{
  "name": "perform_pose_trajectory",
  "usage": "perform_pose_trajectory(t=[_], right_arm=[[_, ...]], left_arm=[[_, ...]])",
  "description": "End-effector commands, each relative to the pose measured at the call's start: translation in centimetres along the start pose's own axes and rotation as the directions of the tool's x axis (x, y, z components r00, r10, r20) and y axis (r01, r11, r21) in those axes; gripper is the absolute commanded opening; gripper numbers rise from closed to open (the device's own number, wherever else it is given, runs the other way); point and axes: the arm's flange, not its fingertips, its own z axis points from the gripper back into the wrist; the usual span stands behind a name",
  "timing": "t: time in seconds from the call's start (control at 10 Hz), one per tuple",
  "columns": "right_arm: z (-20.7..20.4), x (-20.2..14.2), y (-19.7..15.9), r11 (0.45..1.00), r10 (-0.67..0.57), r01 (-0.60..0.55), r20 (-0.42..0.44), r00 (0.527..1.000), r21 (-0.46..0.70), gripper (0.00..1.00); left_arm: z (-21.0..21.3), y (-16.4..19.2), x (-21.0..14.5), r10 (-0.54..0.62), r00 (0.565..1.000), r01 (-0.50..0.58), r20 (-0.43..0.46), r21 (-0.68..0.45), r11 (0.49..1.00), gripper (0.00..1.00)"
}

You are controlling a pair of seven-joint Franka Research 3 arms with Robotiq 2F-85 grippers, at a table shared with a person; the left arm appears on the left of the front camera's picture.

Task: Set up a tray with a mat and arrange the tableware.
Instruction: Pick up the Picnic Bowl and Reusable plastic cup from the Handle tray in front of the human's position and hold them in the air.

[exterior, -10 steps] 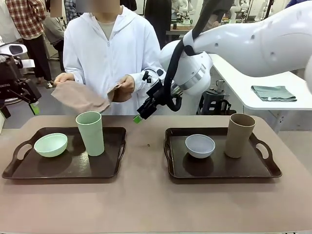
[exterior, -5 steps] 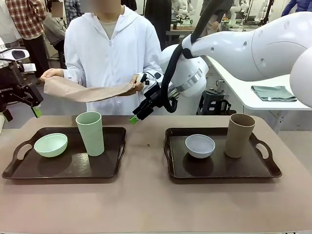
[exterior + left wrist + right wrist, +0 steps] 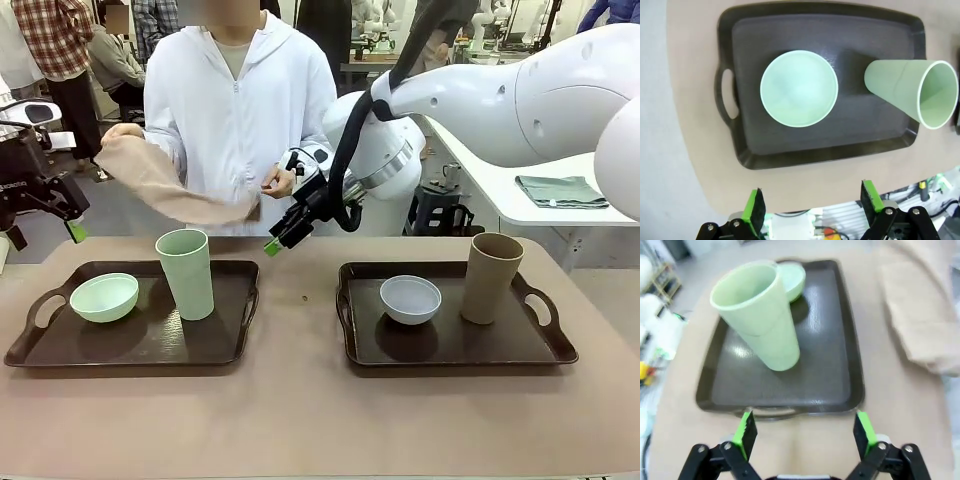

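On the tan table (image 3: 300, 420), set back from the near edge, two dark brown handled trays, side by side and apart. Left tray (image 3: 150, 340): one pale green bowl (image 3: 104, 297) at its left, upright; one pale green cup (image 3: 186, 273) right of the bowl, upright, just beside it. Right tray (image 3: 450, 345): one white bowl (image 3: 410, 298) left of centre; one tan-brown cup (image 3: 491, 277) at its far right, upright, near the bowl but not touching. Mat (image 3: 165, 185): tan cloth, off the table, held aloft by the person at the far side, above and beyond the left tray; gripped in the raised hand (image 3: 122, 132), draping down to the right towards the other hand (image 3: 278, 182); whether that hand grasps it cannot be told. Neither tray carries a mat. Left gripper (image 3: 812, 197): jaws spread wide, nothing between them, poised high over the left tray at the table's left. Right gripper (image 3: 805, 432): jaws spread wide, holding nothing, raised over the table's far edge between the trays, pointed towards the left tray and pale green cup, close to the person's lower hand.
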Motion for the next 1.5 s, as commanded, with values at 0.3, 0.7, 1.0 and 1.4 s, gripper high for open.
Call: perform_pose_trajectory(t=[0.3, 0.7, 1.0, 1.4], right_arm=[[-3.2, 1.1, 3.2, 0.985, 0.112, -0.112, 0.008, 0.994, 0.128, 1.0], [-6.5, 1.6, 3.1, 0.978, 0.123, -0.125, 0.022, 0.992, 0.169, 1.0], [-9.0, 2.8, 3.5, 0.97, 0.152, -0.152, 0.017, 0.988, 0.187, 1.0], [-10.4, 3.0, 3.3, 0.98, 0.186, -0.187, 0.019, 0.982, 0.073, 1.0]], left_arm=[[-1.7, 1.6, 0.7, 0.011, 1.0, -0.011, 0.0, 0.074, 0.997, 1.0], [-6.3, 2.1, 2.8, -0.1, 0.995, 0.099, 0.001, 0.1, 0.99, 1.0], [-7.4, 2.1, 3.1, -0.126, 0.992, 0.126, -0.004, 0.112, 0.986, 1.0], [-8.5, 1.6, 3.0, -0.172, 0.985, 0.171, -0.004, 0.111, 0.979, 1.0]])
